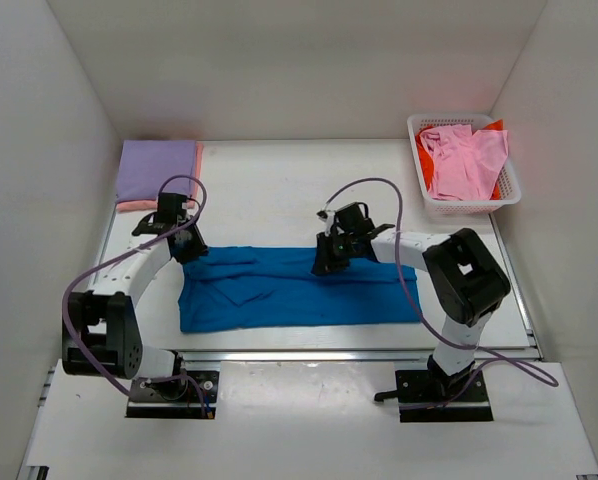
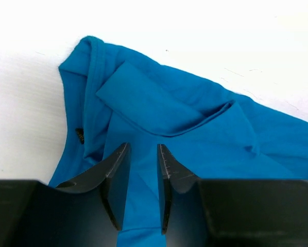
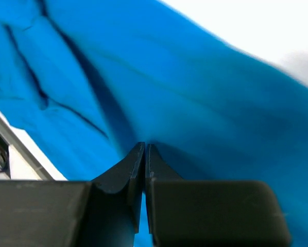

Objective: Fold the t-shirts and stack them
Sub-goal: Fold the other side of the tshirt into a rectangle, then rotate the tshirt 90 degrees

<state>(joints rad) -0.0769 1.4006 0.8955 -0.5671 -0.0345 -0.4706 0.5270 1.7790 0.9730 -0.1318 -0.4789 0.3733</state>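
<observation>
A bright blue collared t-shirt [image 1: 299,290] lies on the table as a long strip, its collar [image 2: 143,100] at the left end. My left gripper [image 1: 187,248] stands over that end, just behind the collar. Its jaws [image 2: 143,149] are a little apart, with blue cloth [image 2: 159,103] showing between them. My right gripper [image 1: 324,265] is at the middle of the shirt's far edge. It [image 3: 144,146] is shut on a pinch of the blue cloth [image 3: 205,87], which tents around the tips. A folded lavender shirt [image 1: 157,168] lies on a salmon one [image 1: 139,206] at the back left.
A white mesh basket [image 1: 469,205] at the back right holds a pink shirt [image 1: 464,160] and an orange-red one [image 1: 494,127]. White walls enclose the table on three sides. A metal rail [image 1: 359,354] runs along the near edge.
</observation>
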